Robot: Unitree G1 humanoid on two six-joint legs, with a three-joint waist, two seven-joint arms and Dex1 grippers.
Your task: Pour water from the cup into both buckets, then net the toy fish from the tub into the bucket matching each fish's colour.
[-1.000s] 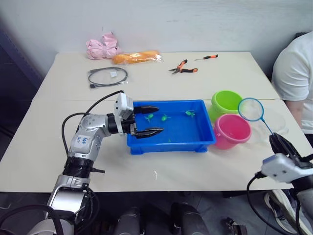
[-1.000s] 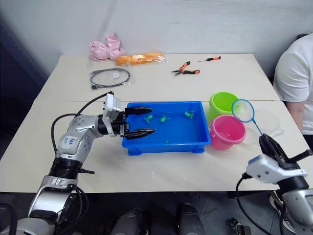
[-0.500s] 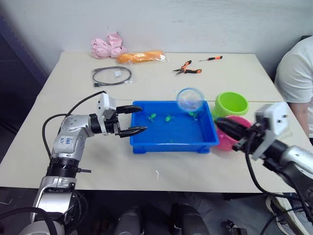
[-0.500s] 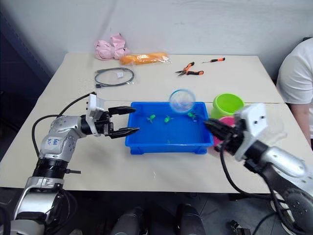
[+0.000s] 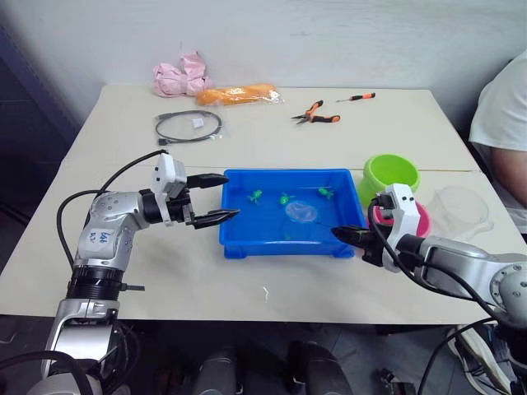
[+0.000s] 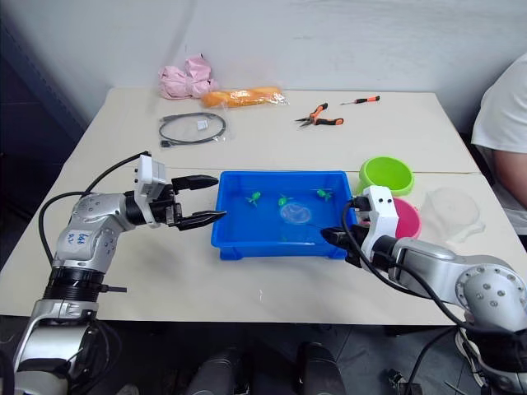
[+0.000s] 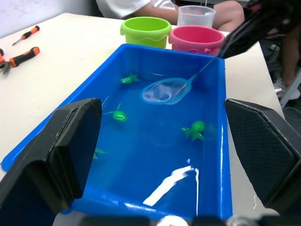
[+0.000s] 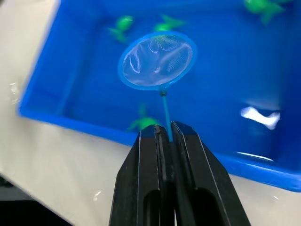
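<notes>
One net (image 8: 157,60), hoop toward far rim

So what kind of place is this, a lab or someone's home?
Likely a lab or workshop: a plain work table against a bare wall, pliers and a screwdriver lying out, and a coiled cable.

Above the blue tub (image 5: 235,244) the room is partly taken: the net (image 5: 301,212) hangs over its middle, its stick running to the right gripper (image 5: 347,235) at the tub's near right corner. The left gripper (image 5: 216,198), jaws spread, stands just off the tub's left wall. The green bucket (image 5: 389,174), pink bucket (image 5: 419,219) and clear cup (image 5: 461,207) crowd the counter (image 5: 272,132) right of the tub. Behind the tub, bare counter runs to the pliers (image 5: 312,113) and coiled cable (image 5: 188,127).
</notes>
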